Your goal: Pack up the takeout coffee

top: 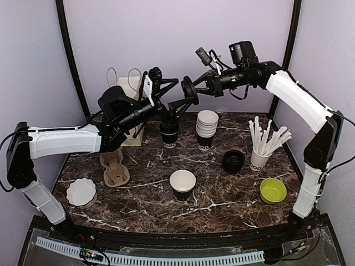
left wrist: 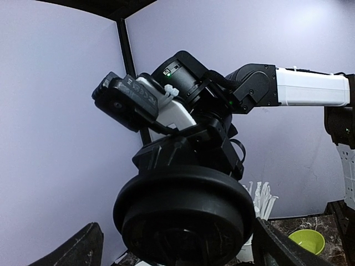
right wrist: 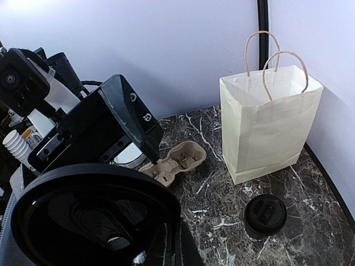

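My right gripper (top: 192,90) is shut on a round black lid (top: 187,88), held on edge high above the table's back. In the right wrist view the lid (right wrist: 94,216) fills the lower left, pinched at its rim by my right gripper (right wrist: 173,246). My left gripper (top: 178,93) is open, its fingers either side of the lid; in the left wrist view the lid (left wrist: 183,213) sits between the fingers (left wrist: 77,249). A lidded coffee cup (top: 169,134) stands below on the table, also in the right wrist view (right wrist: 265,216). An open cup (top: 182,184) stands front centre.
A paper bag (right wrist: 269,122) stands at the back left. A cardboard cup carrier (top: 115,168) and a white bowl (top: 81,192) lie at the left. A stack of cups (top: 207,130), a stack of lids (top: 233,161), a cup of white sticks (top: 260,149) and a green bowl (top: 273,190) are at the right.
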Available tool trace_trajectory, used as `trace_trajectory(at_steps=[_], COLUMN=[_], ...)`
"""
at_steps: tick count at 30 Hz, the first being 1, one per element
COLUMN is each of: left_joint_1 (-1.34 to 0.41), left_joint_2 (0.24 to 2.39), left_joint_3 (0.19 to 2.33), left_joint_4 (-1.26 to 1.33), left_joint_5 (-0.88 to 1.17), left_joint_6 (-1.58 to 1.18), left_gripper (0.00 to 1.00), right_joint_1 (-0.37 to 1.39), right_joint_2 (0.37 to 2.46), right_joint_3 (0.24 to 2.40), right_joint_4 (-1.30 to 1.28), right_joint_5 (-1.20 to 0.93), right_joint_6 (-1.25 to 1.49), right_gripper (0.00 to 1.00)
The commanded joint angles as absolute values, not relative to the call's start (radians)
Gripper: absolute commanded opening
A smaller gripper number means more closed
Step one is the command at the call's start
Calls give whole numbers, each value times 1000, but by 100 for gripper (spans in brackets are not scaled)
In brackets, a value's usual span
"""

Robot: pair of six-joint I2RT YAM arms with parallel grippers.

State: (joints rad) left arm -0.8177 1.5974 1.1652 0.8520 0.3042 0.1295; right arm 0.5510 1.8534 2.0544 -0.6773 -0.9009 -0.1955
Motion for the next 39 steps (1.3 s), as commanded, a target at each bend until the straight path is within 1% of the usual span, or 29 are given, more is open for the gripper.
trace_trajectory(at_steps=[1,7,14,21,26,27,29,31,34,39], left_joint_1=[-824,-824,-823,-823,-822,-822,-822,-823,-823,-824], left_joint_2=[1607,1621,1624,1601,1548,1534,1492,1445,1373,1303], left_joint_3=[1199,1208,1213,1205,1174,1170,1164,1170,1190,1235], left_joint_4=[881,875,855,823,775,736,635,492,271,-172], left_joint_5=[323,314,340,341,325,320,295,291,296,352], left_joint_6=[107,94,84,89,103,107,126,146,171,152], left_gripper=[94,88,77,70,68,68,68,68,68,65], right_joint_1=[548,546,546,545,537,531,514,489,473,472], right_joint_2=[1824,1832,1842,1845,1835,1823,1786,1744,1695,1636], right_joint_3=[2045,2047,2044,2040,2048,2038,1979,1906,1790,1614], right_joint_4=[-642,-633,-634,-640,-678,-684,-681,-670,-675,-662], right_joint_5=[-914,-923,-918,-900,-840,-819,-780,-764,-767,-779], right_joint_6=[-180,-168,-166,-165,-189,-199,-209,-212,-221,-202], right_gripper=[0,0,2,10,24,27,38,44,47,48])
